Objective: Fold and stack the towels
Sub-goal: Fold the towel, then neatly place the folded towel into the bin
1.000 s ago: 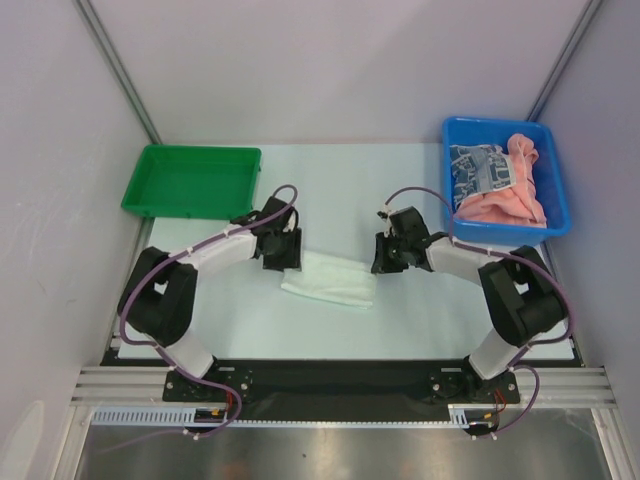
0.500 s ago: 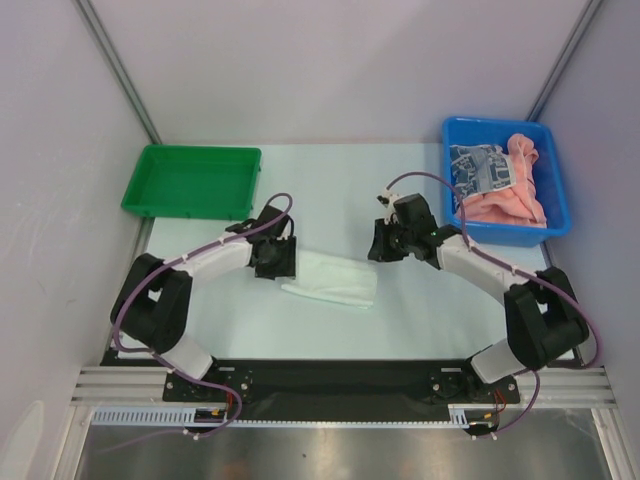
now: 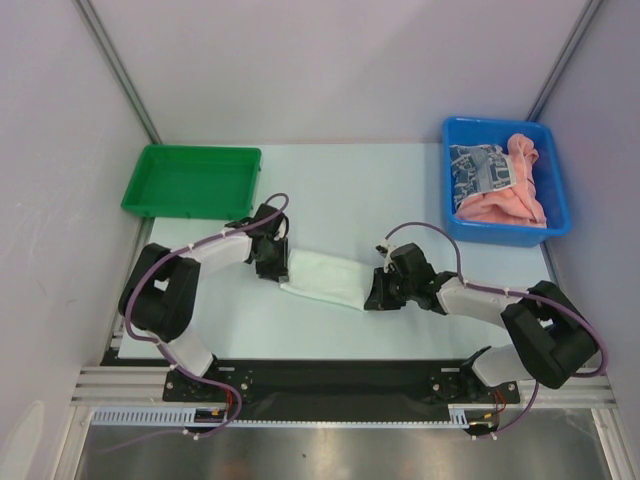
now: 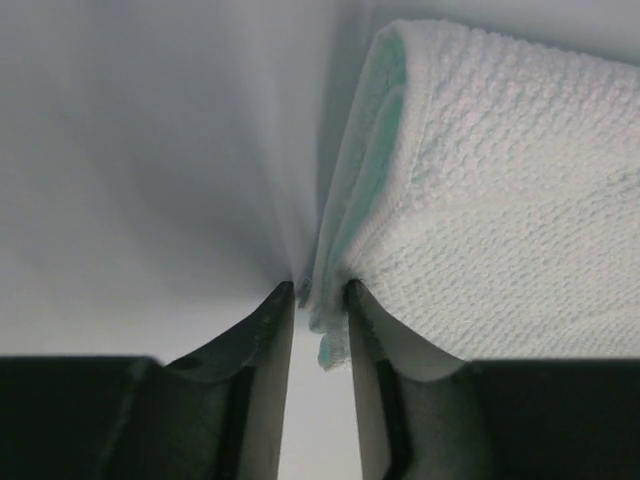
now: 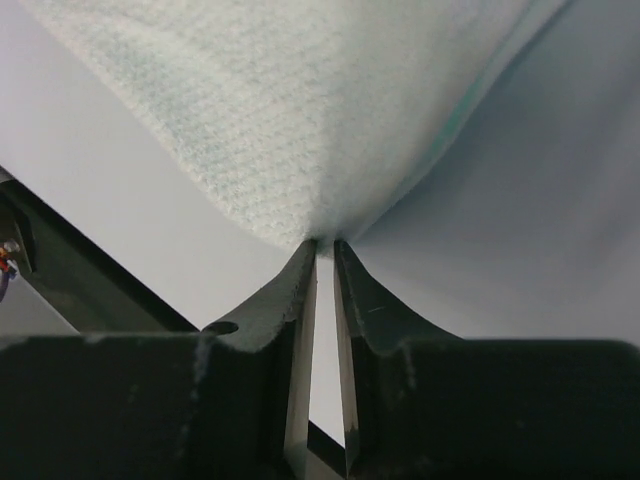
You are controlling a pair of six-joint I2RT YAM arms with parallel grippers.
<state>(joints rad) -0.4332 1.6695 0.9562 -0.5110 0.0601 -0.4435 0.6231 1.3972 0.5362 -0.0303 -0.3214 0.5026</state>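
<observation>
A white towel (image 3: 325, 278) lies folded in a long strip on the counter (image 3: 400, 190), in the middle of the frame. One gripper sits at each short end.

The right gripper (image 3: 376, 292) is at the strip's lower right end. It is pinching that corner of the towel between its nearly closed tips. The left gripper (image 3: 272, 262) is at the upper left end. A thin edge of the towel hangs between its fingers (image 4: 262, 330), but there is a gap beside the cloth, so I cannot tell if it is squeezing yet.

The step looks like one more fold, end to end. To do it well, the left gripper should get a good hold first and catch all the layers (there seem to be a few at that edge). Then one end should be lifted only a little and laid flat on the other, with edges lined up. Pulling hard could drag the strip or open the fold.

The blue bin (image 3: 495, 122) at the upper right holds a peach towel (image 3: 520, 195) and a blue-patterned towel (image 3: 478, 168), both crumpled. The green tray (image 3: 190, 180) at the upper left has nothing in it. It may be meant for the stack.
</observation>
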